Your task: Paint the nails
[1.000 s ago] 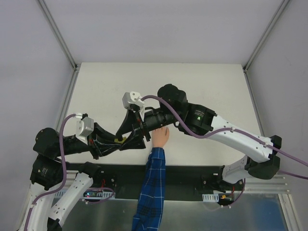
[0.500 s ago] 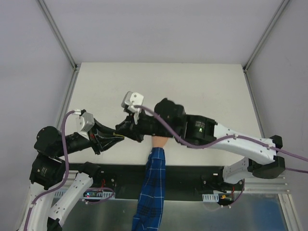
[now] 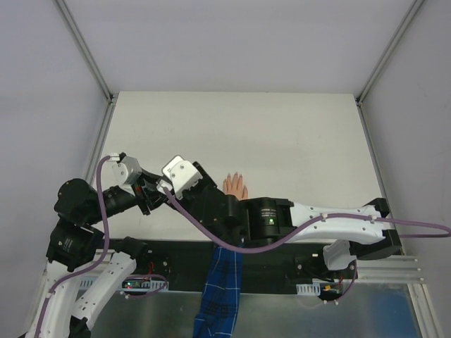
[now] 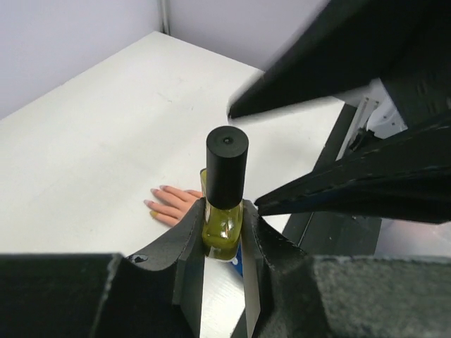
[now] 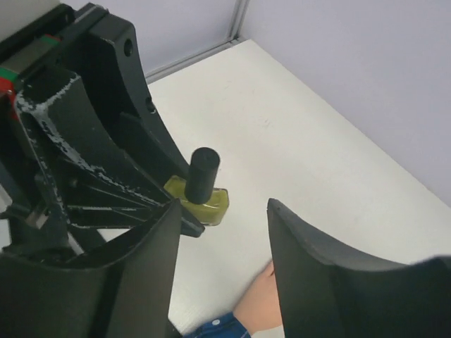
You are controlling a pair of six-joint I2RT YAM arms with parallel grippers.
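At the table's (image 3: 296,134) near middle lies the mannequin hand (image 3: 236,187), its nails (image 4: 150,203) pointing far. Left of it, the left gripper (image 4: 224,243) clamps the capped polish bottle (image 4: 226,165); the right gripper (image 5: 224,208) gapes nearby, holding nothing.

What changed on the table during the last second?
Both grippers moved toward the table's far side, uncovering fingers of the peach mannequin hand. The left gripper stays shut on the yellow-green polish bottle with black cap; the right gripper is open near it. Hand and blue plaid sleeve stayed put.
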